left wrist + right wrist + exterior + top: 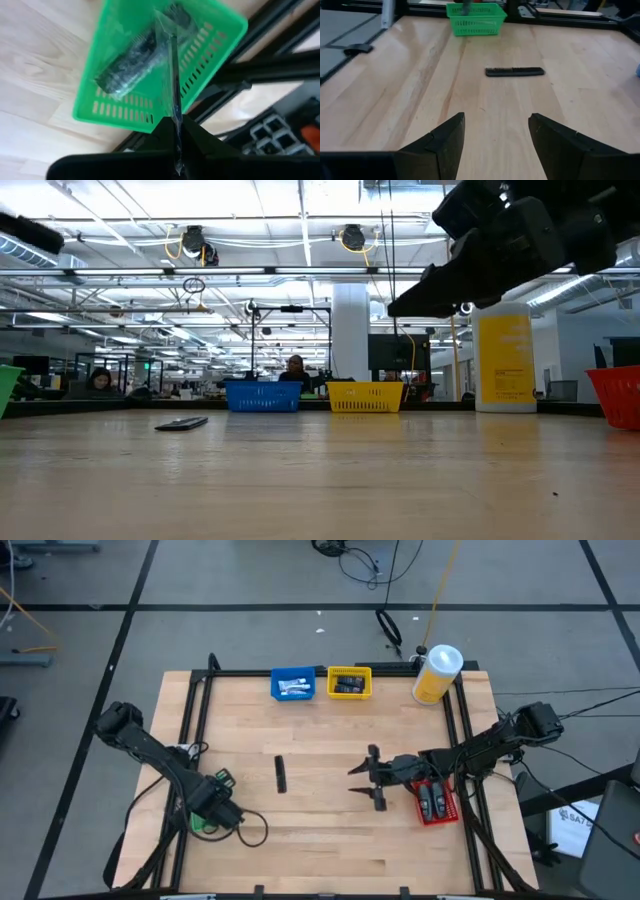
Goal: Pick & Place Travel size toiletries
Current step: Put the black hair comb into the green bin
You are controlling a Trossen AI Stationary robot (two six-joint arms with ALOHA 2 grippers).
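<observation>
Black comb (281, 774) lies flat, long axis front-to-back; right gripper (371, 778) spread, left gripper (175, 125) pinching clear sachet (172, 75).

Yellow canister (436, 674) at table's (330, 840) far right corner.

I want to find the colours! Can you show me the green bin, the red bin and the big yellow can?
green bin (120, 112), left wrist view, slotted side wall
red bin (449, 812), high view, outer rim
yellow can (432, 685), high view, yellow side below the white lid

Dark slim comb (280, 774) flat on table (320, 840)
</observation>
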